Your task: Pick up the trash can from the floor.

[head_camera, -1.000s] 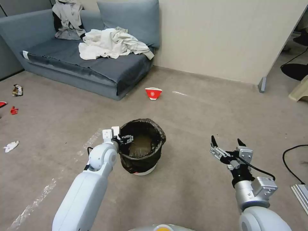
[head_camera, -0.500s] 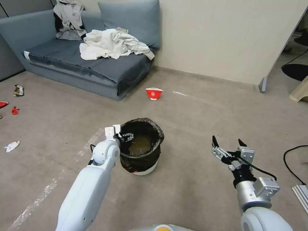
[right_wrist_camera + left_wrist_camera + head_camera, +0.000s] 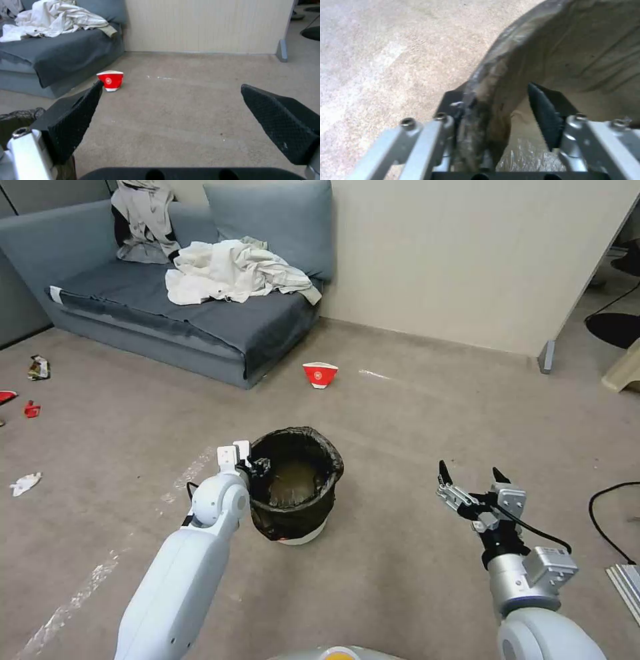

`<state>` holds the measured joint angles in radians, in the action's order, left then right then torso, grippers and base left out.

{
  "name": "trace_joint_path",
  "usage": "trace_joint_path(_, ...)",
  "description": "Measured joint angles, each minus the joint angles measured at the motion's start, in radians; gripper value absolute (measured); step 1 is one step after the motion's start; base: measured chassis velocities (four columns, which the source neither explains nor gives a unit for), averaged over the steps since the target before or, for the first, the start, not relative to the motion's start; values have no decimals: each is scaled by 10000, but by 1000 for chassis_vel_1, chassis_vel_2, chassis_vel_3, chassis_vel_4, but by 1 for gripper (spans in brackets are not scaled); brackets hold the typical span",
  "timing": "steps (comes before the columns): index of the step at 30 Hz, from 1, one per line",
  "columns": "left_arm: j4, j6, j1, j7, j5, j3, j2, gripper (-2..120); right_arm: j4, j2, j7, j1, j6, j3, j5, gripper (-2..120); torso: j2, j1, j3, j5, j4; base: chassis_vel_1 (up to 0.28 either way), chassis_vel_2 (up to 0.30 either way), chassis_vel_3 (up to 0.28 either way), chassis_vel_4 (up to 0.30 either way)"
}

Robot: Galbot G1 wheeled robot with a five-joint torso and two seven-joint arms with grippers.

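From the head camera, the trash can [image 3: 295,487] stands upright on the floor [image 3: 400,433] in front of the robot, well short of the sofa [image 3: 167,307] and the red paper cup [image 3: 320,374]. The left gripper [image 3: 257,469] sits at the can's rim on the robot's left side, one finger outside and one dipping inside the dark bag. The right gripper [image 3: 472,478] hangs above bare floor well to the right of the can, jaws spread wide and holding nothing.

The left wrist camera shows the rim of the can [image 3: 493,85] running between the two fingers [image 3: 545,112]. The jaws straddle the wall with a gap left on the inner side, so they are apart, not yet clamped.

The right wrist camera looks past its own spread fingertips [image 3: 75,120] toward the cup [image 3: 110,80] and the sofa [image 3: 50,55].

The can looks light and fairly stiff, but the crinkly bag over the rim is thin and slippery. A pinch should catch the hard wall beneath the bag, not the loose plastic alone, or the liner may slide off.
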<state>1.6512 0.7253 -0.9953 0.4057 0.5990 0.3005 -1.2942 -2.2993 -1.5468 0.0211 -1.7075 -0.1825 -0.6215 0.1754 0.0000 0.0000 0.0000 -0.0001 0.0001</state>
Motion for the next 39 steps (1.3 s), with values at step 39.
trace_joint_path(39,5806,-4424,-5072,-2722,-810,2171,834,5,-255,-153,95,83,-24,21,-63,100,0,0,0,2,-3,0,0,0,0)
